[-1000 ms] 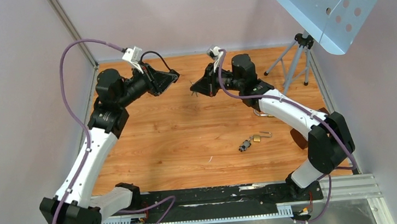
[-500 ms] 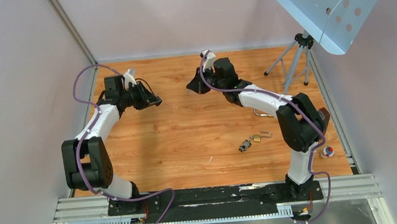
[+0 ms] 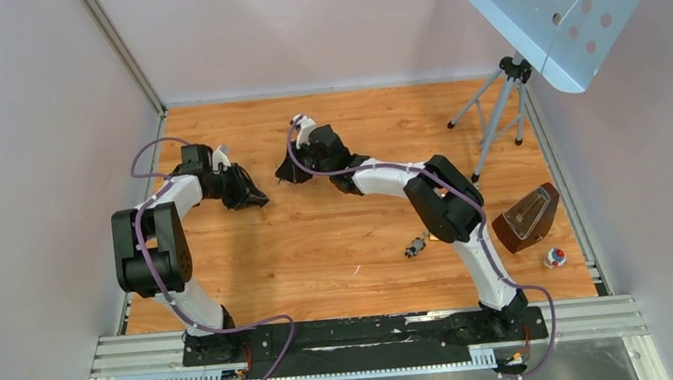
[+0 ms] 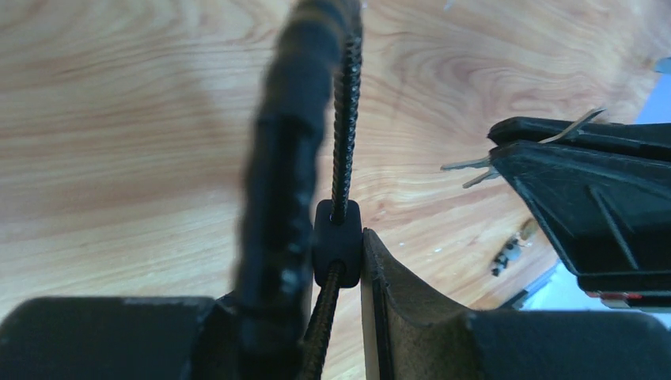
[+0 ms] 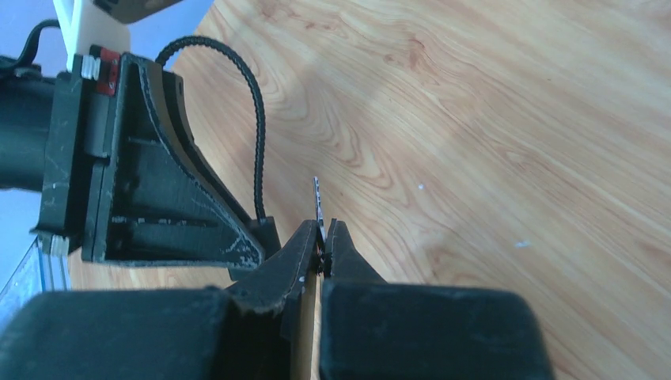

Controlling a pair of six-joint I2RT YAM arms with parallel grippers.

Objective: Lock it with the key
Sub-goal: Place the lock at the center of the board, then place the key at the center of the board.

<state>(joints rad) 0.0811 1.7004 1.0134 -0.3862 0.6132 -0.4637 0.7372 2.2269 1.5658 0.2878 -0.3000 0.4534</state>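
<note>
Key [image 5: 318, 207] stands edge-on between the right gripper's [image 5: 322, 231] jaws, which are closed tight on it, its thin blade poking past the tips. Facing it, close but apart, the left gripper [image 3: 254, 198] has its jaws drawn together, on a small black block with a black cable loop. Well away from both grippers, toward the near edge, the padlock [image 3: 417, 245] lies on the wooden counter [image 3: 319, 238], partly hidden under the right arm's elbow. A wooden metronome [image 3: 526, 216] stands farther right.

Pale lilac walls [image 3: 317, 24] enclose a wood-grain tabletop [image 3: 319, 238]; a perforated metal music stand [image 3: 558, 10] stands far right.
</note>
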